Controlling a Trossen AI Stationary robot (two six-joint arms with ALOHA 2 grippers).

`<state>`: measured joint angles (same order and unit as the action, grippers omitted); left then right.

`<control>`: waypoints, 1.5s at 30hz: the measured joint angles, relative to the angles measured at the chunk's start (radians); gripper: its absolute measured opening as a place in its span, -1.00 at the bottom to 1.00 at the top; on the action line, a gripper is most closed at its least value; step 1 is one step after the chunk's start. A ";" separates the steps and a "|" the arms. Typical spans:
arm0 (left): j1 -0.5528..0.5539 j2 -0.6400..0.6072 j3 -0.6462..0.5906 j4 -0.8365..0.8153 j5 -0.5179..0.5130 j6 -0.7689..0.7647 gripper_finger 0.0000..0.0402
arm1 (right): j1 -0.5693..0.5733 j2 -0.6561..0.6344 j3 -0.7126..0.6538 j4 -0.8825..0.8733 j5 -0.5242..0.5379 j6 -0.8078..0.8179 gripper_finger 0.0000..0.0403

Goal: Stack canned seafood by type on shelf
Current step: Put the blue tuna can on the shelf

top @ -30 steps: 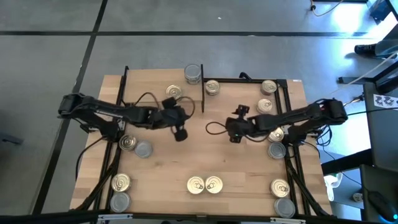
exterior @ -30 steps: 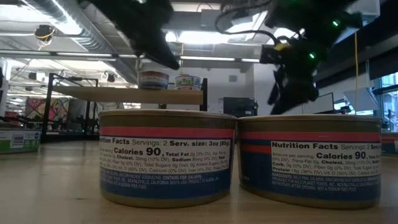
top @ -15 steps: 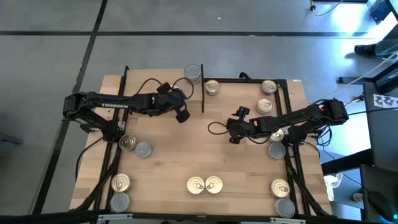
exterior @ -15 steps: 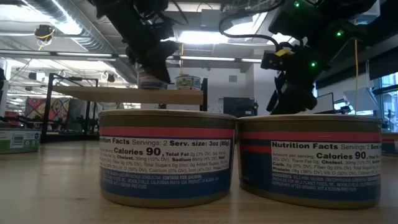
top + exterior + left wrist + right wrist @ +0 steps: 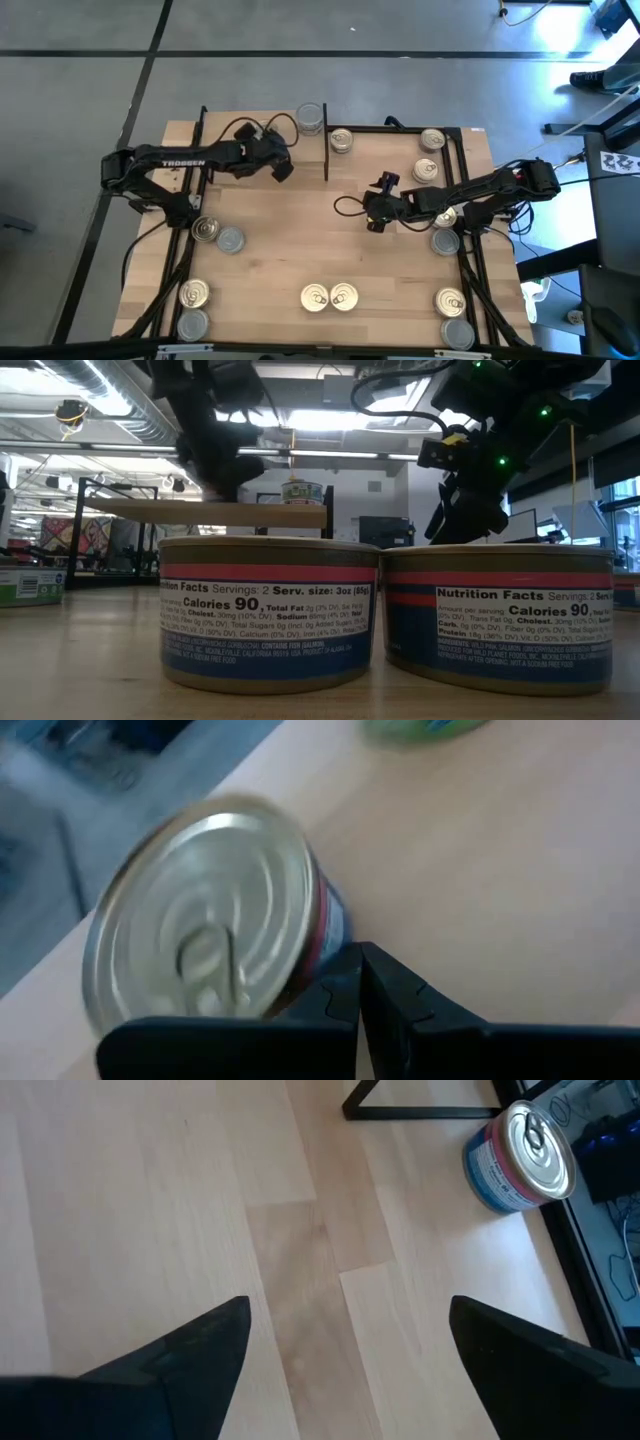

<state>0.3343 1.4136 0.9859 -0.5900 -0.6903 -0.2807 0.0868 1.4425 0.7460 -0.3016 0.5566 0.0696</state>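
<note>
Risk of knocking the silver-lidded tin off the shelf edge: left claw pinched fully together, holding nothing, tips right against the tin's side. Could slide or tip under any sideways push. Right claw spread wide over bare desk, empty, another tin well ahead.

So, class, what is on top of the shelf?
One silver-topped tin stands at the back corner of the shelf. A pull-tab tin sits beside the shut left claw; from above, the arm covers it, so anything else beneath is unseen.
</note>
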 joint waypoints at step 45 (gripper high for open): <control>0.209 0.065 0.121 -0.106 -0.082 0.275 -0.97 | -0.002 0.000 0.000 0.021 0.000 0.000 0.69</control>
<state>0.5434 1.4787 1.1072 -0.6963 -0.7724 -0.0057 0.0849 1.4425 0.7456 -0.2806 0.5568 0.0692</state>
